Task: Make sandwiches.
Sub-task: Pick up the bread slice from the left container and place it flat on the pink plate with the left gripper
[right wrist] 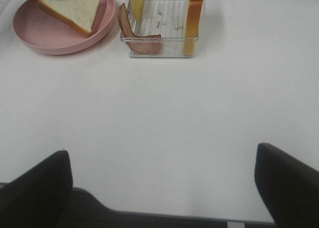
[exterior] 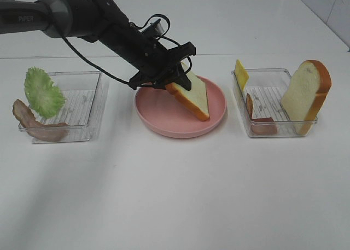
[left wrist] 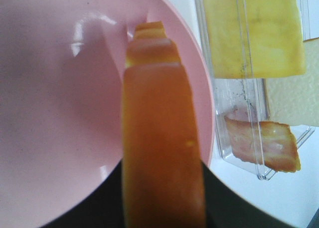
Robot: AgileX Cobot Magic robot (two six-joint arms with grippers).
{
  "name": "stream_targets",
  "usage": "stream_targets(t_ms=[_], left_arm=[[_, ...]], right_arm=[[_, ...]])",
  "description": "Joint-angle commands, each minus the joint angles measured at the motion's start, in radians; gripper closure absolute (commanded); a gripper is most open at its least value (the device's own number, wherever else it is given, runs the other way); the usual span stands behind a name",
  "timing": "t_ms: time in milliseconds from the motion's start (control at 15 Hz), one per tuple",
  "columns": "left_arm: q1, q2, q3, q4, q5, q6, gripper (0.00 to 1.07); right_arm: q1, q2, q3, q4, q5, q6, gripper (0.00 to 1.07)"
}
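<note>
My left gripper [exterior: 178, 80] is clamped on 1 bread slice [exterior: 196, 97], tilted, its low corner seemingly resting on the pink plate [exterior: 158, 121] toward 4 o'clock. My right gripper [right wrist: 162, 185] gapes empty, well apart.

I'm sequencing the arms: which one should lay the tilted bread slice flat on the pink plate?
Left. The left fingers grip the bread slice, which is tilted over the pink plate. The right fingers sit open over the table, well short of the plate.
</note>
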Motion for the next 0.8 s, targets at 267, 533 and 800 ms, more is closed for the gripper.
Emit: stream_targets(t_ms=[267,533,800], left_arm=[[-0.006,0.056,-0.065,0.000,0.067,-0.039,1.07],[-0.006,0.057,-0.065,0.009,0.065,-0.039,1.00],[-0.006,0.052,-0.066,0.017,0.055,-0.071,0.45]], right_arm=[[-0.002,-0.028,0.004,0.001,-0.008,-0.002,0.11],[-0.002,-0.028,0.004,0.001,-0.008,-0.002,0.11],[-0.002,-0.028,0.004,0.001,-0.008,-0.002,0.11]])
